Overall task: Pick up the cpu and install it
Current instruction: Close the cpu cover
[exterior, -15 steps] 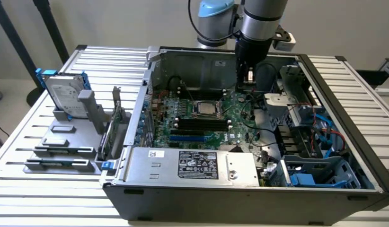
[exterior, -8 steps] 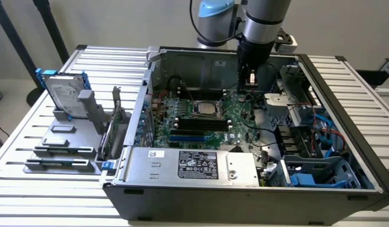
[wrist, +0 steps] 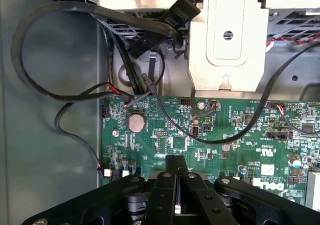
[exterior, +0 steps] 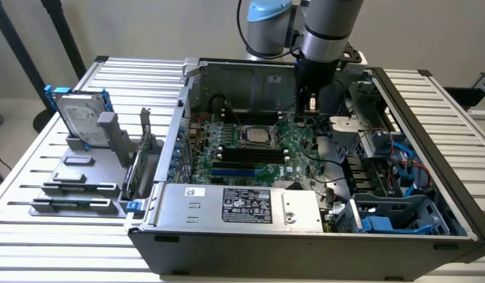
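Jaws shut tight with nothing between them, the gripper [wrist: 175, 161] hangs low over the green motherboard [wrist: 200, 135]. The cpu [exterior: 255, 137] lies flat in the socket at the board's middle, apart from the gripper and to the exterior view's left of it. Around them is the open computer case [exterior: 305, 247], and a hard drive [exterior: 75, 118] stands upright outside the case.

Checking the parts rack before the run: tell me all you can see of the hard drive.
The hard drive is a silver-grey metal slab with a pale label on its face and blue rails along both long edges. It stands on end, leaning slightly, slotted in the grey rack on the slatted table, at the exterior view's left, outside the case. Only the rack touches it.
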Controlling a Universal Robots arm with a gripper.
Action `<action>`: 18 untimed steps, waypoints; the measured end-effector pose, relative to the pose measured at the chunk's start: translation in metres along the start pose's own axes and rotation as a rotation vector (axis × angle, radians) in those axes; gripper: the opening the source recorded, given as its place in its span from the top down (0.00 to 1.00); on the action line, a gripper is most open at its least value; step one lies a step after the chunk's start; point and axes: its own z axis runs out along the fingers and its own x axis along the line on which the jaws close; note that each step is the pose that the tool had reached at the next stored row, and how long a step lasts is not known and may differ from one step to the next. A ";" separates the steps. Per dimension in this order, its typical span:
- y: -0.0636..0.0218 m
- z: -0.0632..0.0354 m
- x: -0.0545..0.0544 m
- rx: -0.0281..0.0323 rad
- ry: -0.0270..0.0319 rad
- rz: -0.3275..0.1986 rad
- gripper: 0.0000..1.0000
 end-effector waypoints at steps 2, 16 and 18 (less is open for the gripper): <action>-0.0002 0.0015 0.000 0.0070 0.0001 0.001 0.89; -0.0116 0.0016 -0.001 0.2409 -0.0008 0.024 0.89; -0.0139 0.0021 -0.001 0.2588 -0.0009 0.026 0.89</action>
